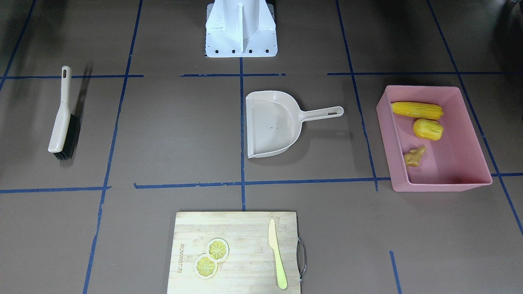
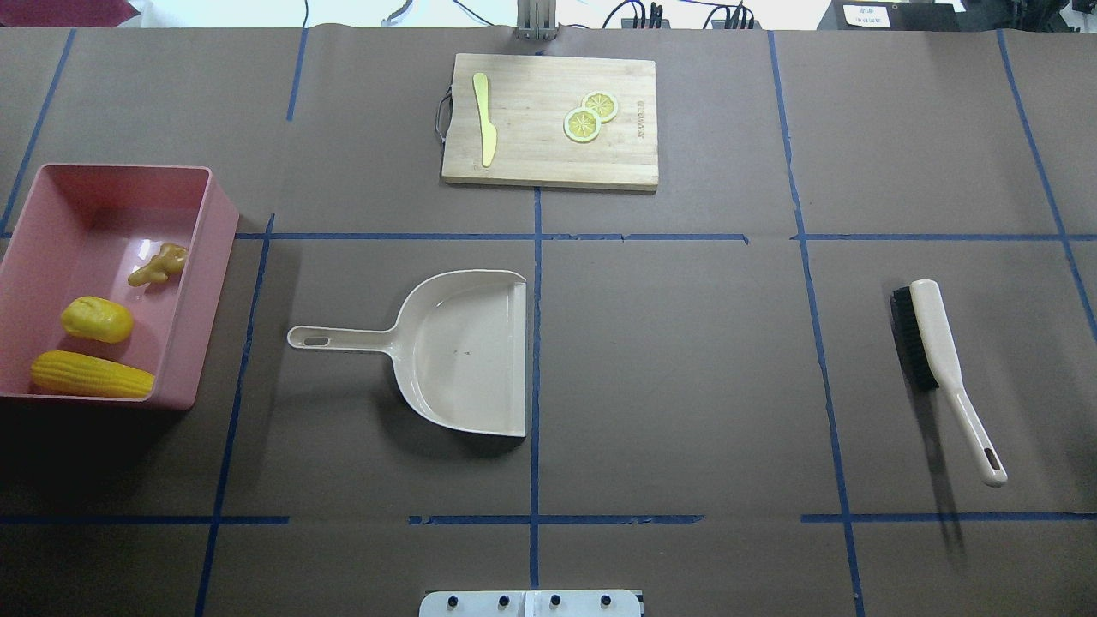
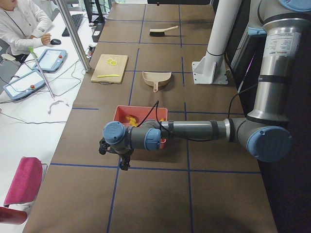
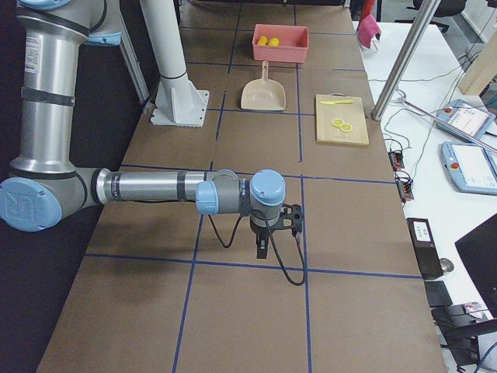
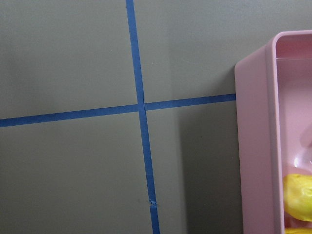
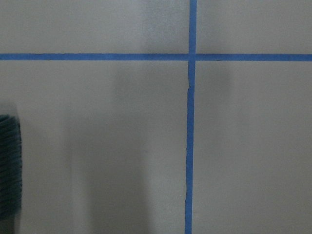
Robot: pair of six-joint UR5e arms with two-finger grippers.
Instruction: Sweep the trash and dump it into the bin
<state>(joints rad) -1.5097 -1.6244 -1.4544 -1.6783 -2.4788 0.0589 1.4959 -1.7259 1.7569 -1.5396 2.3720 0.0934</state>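
A brown worktop [image 2: 686,360] is marked with blue tape lines. The pink bin [image 2: 216,274] sits at the robot's left end. All three pieces of trash lie inside it: the corn [image 2: 90,374], the potato [image 2: 97,319] and the ginger [image 2: 158,264], in a row and apart from each other.

The left hand [image 3: 119,158] hangs above bare worktop just outside the bin's outer end, holding nothing. Its wrist camera catches the bin's wall and a bit of potato at the edge. The right hand [image 4: 268,233] hangs over the opposite end of the worktop, well apart from the bin, just past the brush [image 2: 938,360]. Both hands' fingers are apart.

An empty dustpan [image 2: 463,351] lies mid-worktop. Beyond it, a board [image 2: 548,163] carries a knife [image 2: 485,116] and two lemon slices [image 2: 590,116].
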